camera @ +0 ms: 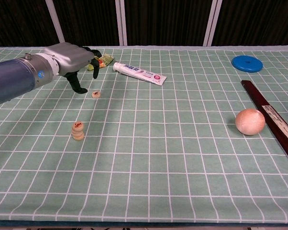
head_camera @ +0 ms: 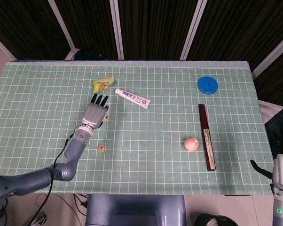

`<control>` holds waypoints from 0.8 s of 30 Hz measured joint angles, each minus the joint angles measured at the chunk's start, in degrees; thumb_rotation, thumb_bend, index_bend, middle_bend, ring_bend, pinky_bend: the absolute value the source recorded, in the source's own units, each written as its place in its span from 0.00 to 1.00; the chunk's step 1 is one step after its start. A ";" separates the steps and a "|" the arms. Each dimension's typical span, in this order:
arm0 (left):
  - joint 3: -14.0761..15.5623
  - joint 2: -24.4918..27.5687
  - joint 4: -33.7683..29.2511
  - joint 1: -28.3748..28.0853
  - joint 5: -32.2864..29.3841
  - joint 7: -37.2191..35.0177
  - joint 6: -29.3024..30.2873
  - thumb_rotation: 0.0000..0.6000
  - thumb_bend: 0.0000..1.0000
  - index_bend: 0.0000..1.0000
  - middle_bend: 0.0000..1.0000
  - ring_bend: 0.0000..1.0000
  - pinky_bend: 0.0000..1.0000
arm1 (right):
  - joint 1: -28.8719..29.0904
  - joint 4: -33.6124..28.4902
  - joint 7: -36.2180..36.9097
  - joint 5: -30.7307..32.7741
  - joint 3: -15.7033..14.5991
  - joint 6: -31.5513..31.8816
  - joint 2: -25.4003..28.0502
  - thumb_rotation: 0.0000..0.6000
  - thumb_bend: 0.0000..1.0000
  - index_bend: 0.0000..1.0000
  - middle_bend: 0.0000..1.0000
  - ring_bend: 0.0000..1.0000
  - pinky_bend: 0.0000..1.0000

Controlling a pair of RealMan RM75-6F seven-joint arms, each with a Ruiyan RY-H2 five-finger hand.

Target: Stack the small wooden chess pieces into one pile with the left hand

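Note:
A short pile of round wooden chess pieces (camera: 78, 131) stands on the green mat, also seen as the pile (head_camera: 101, 148) in the head view. A single loose piece (camera: 96, 94) lies farther back, the same loose piece (head_camera: 106, 117) just right of my left hand. My left hand (head_camera: 95, 114) hovers beside that loose piece, fingers spread forward and holding nothing; in the chest view the left hand (camera: 72, 57) sits above and left of it. My right hand (head_camera: 282, 172) rests off the table's right front corner, its fingers unclear.
A green snack packet (head_camera: 103, 84) and a toothpaste tube (head_camera: 132, 98) lie behind the left hand. A blue disc (head_camera: 207, 84), a dark wooden stick (head_camera: 206, 136) and a peach-coloured ball (head_camera: 191, 143) occupy the right side.

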 measured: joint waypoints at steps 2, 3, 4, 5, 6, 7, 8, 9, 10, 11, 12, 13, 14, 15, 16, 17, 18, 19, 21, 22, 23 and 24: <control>-0.01 -1.43 2.59 -0.67 -0.23 -0.70 -0.76 1.00 0.26 0.40 0.00 0.00 0.00 | 0.01 0.01 0.03 -0.02 -0.01 -0.01 0.00 1.00 0.23 0.09 0.01 0.00 0.00; -0.01 -2.03 3.71 -0.94 -0.38 -0.93 -1.08 1.00 0.26 0.40 0.00 0.00 0.00 | 0.00 -0.01 0.03 -0.03 -0.06 -0.05 0.00 1.00 0.23 0.09 0.01 0.00 0.00; -0.01 -2.65 4.85 -1.19 -0.56 -1.11 -1.43 1.00 0.26 0.40 0.00 0.00 0.00 | 0.00 -0.02 0.03 -0.03 -0.08 -0.08 0.00 1.00 0.23 0.09 0.01 0.00 0.00; -0.03 -3.53 6.41 -1.54 -0.87 -1.36 -1.95 1.00 0.26 0.41 0.00 0.00 0.00 | 0.00 -0.03 0.03 -0.03 -0.09 -0.09 -0.01 1.00 0.23 0.09 0.01 0.00 0.00; -0.05 -4.22 7.59 -1.81 -1.12 -1.58 -2.37 1.00 0.26 0.41 0.00 0.00 0.00 | 0.00 -0.04 0.04 -0.07 -0.07 -0.04 0.00 1.00 0.23 0.09 0.01 0.00 0.00; -0.08 -4.94 8.75 -2.07 -1.33 -1.84 -2.79 1.00 0.26 0.41 0.00 0.00 0.00 | -0.01 -0.04 0.05 -0.08 -0.06 0.00 0.00 1.00 0.23 0.09 0.01 0.00 0.00; -0.09 -5.91 10.25 -2.41 -1.53 -2.26 -3.38 1.00 0.26 0.41 0.00 0.00 0.00 | -0.03 -0.04 0.04 -0.04 -0.04 0.02 0.00 1.00 0.23 0.09 0.01 0.00 0.00; -0.08 -6.59 11.30 -2.65 -1.62 -2.57 -3.79 1.00 0.26 0.42 0.00 0.00 0.00 | -0.04 -0.05 0.03 0.04 -0.01 0.04 0.01 1.00 0.23 0.09 0.01 0.00 0.00; -0.05 -7.23 12.29 -2.89 -1.63 -2.88 -4.16 1.00 0.26 0.42 0.00 0.00 0.00 | -0.05 -0.06 0.06 0.08 0.01 0.04 0.01 1.00 0.23 0.09 0.01 0.00 0.00; 0.01 -8.04 13.53 -3.21 -1.58 -3.27 -4.61 1.00 0.27 0.42 0.00 0.00 0.00 | -0.05 -0.07 0.07 0.13 0.04 0.03 0.02 1.00 0.23 0.09 0.01 0.00 0.00; 0.05 -8.60 14.37 -3.43 -1.49 -3.56 -4.90 1.00 0.27 0.42 0.00 0.00 0.00 | -0.04 -0.05 0.05 0.17 0.06 0.02 0.01 1.00 0.23 0.09 0.01 0.00 0.00; 0.09 -9.12 15.14 -3.64 -1.35 -3.87 -5.13 1.00 0.27 0.43 0.00 0.00 0.00 | -0.04 -0.05 0.05 0.21 0.07 0.01 0.01 1.00 0.23 0.09 0.01 0.00 0.00; 0.13 -9.79 16.07 -3.92 -1.09 -4.32 -5.39 1.00 0.27 0.43 0.00 0.00 0.00 | -0.03 -0.04 0.06 0.24 0.09 -0.02 0.00 1.00 0.23 0.09 0.01 0.00 0.00; 0.17 -10.22 16.67 -4.10 -0.88 -4.63 -5.56 1.00 0.28 0.44 0.00 0.00 0.00 | -0.03 -0.03 0.06 0.28 0.10 -0.04 0.00 1.00 0.23 0.09 0.01 0.00 0.00; 0.21 -10.62 17.22 -4.26 -0.64 -4.90 -5.73 1.00 0.28 0.44 0.00 0.00 0.00 | -0.02 -0.04 0.08 0.30 0.10 -0.08 0.01 1.00 0.23 0.09 0.01 0.00 0.00; 0.29 -11.10 17.85 -4.45 -0.30 -5.21 -5.91 1.00 0.28 0.45 0.00 0.00 0.00 | -0.02 -0.05 0.12 0.33 0.10 -0.10 0.03 1.00 0.23 0.09 0.01 0.00 0.00; 0.36 -11.42 18.28 -4.55 -0.03 -5.40 -5.99 1.00 0.28 0.45 0.00 0.00 0.00 | -0.03 -0.06 0.17 0.37 0.11 -0.13 0.05 1.00 0.23 0.09 0.01 0.00 0.00; 0.46 -11.73 18.67 -4.63 0.27 -5.58 -6.04 1.00 0.29 0.46 0.00 0.00 0.00 | -0.02 -0.08 0.22 0.42 0.14 -0.16 0.08 1.00 0.23 0.09 0.01 0.00 0.00; 0.70 -12.25 19.29 -4.71 0.89 -5.85 -6.01 1.00 0.29 0.46 0.00 0.00 0.00 | -0.04 -0.11 0.31 0.47 0.17 -0.17 0.14 1.00 0.23 0.09 0.01 0.00 0.00; 0.79 -12.40 19.48 -4.71 1.08 -5.87 -5.91 1.00 0.29 0.46 0.00 0.00 0.00 | -0.04 -0.12 0.35 0.52 0.18 -0.19 0.16 1.00 0.23 0.09 0.01 0.00 0.00; 0.87 -12.51 19.62 -4.68 1.27 -5.85 -5.73 1.00 0.29 0.46 0.00 0.00 0.00 | -0.05 -0.13 0.39 0.57 0.19 -0.22 0.17 1.00 0.23 0.09 0.01 0.00 0.00; 0.91 -12.53 19.66 -4.64 1.39 -5.80 -5.60 1.00 0.29 0.46 0.00 0.00 0.00 | -0.04 -0.14 0.43 0.62 0.21 -0.27 0.19 1.00 0.23 0.09 0.01 0.00 0.00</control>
